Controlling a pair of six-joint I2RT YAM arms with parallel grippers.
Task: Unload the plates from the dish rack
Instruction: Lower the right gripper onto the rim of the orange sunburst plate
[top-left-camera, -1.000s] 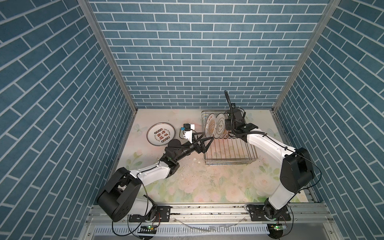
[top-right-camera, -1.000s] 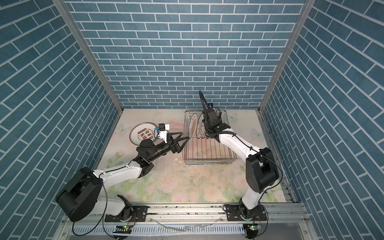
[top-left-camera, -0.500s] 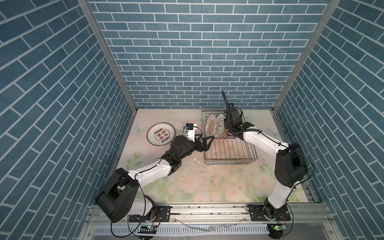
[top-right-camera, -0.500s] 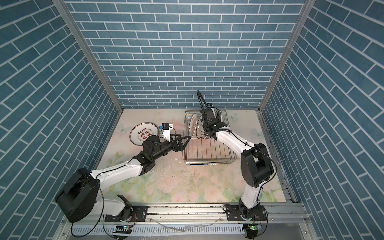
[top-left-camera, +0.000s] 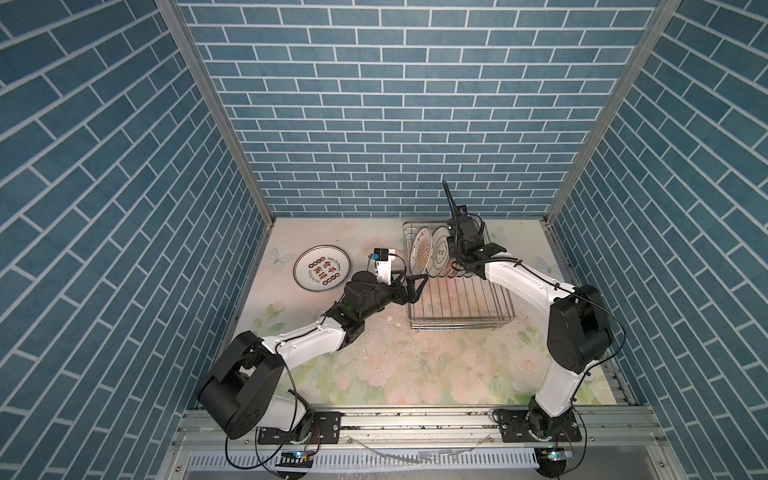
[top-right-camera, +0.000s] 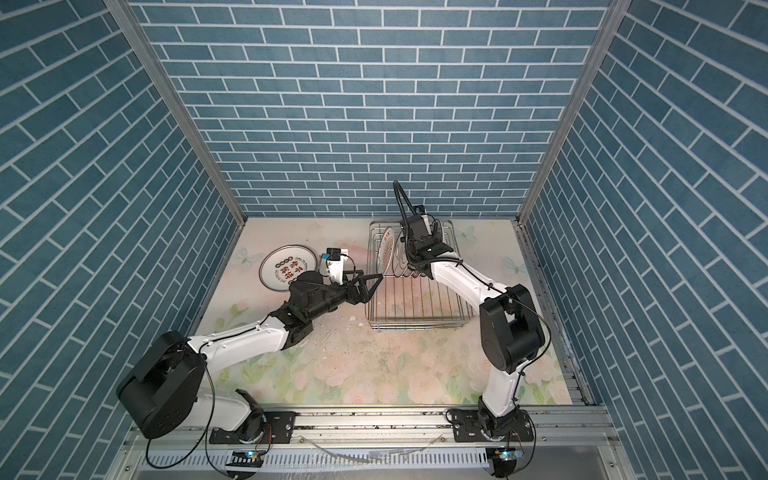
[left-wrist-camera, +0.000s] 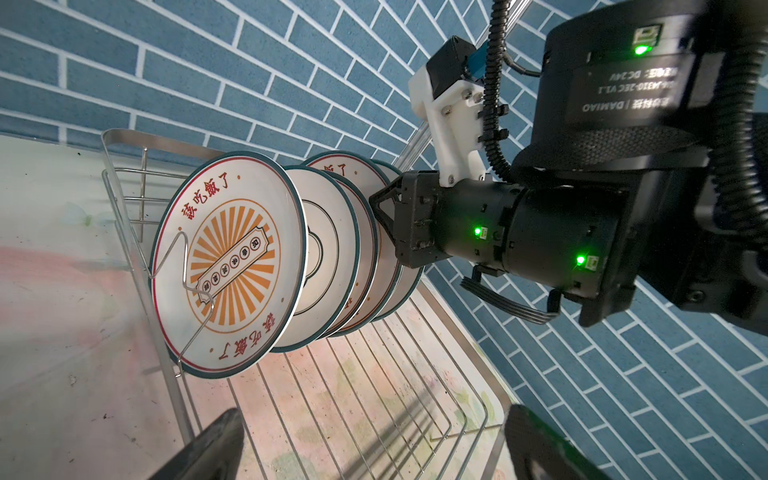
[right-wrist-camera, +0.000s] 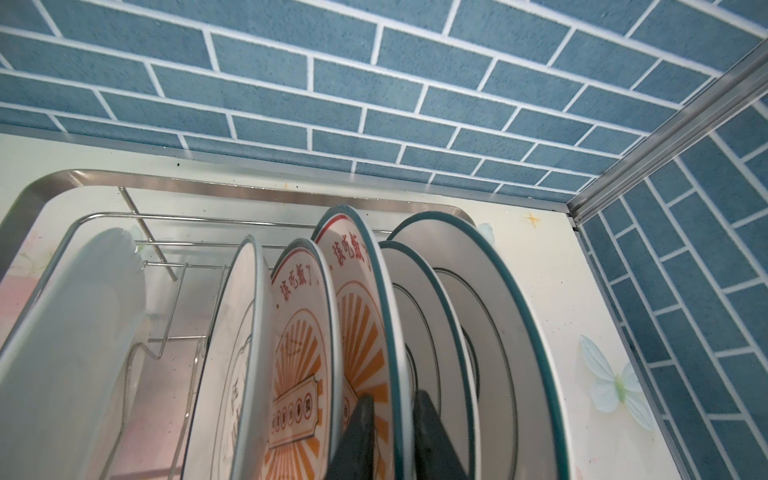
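Teal-rimmed plate (right-wrist-camera: 357, 316), right claw (right-wrist-camera: 394, 398) astride

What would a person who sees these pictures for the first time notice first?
First, the row of plates standing on edge in the silver dish rack near the back wall, the outermost one bearing an orange sunburst. The right gripper reaches into that row, its fingers on either side of one sunburst plate's rim. A lone plate lies flat left of the rack, and the open left gripper points at the rack from that side.
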